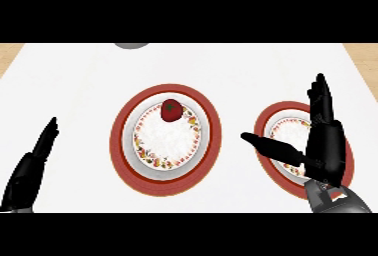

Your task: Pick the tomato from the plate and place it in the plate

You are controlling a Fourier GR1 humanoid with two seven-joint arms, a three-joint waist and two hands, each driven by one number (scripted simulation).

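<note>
**Tomato on the middle plate, right robot hand spread over the other plate**

Tomato sits on the far part of the middle plate, well to the left of the right robot hand. This hand is spread, thumb out, holding nothing, above the right plate. The scene fits a reach about to go out or a hand resting between moves. For a good grasp, fingers should close round the tomato's sides. It is nearly round, with no clear long axis; its stem spot faces up. The left robot hand rests straight near the left edge.
</note>
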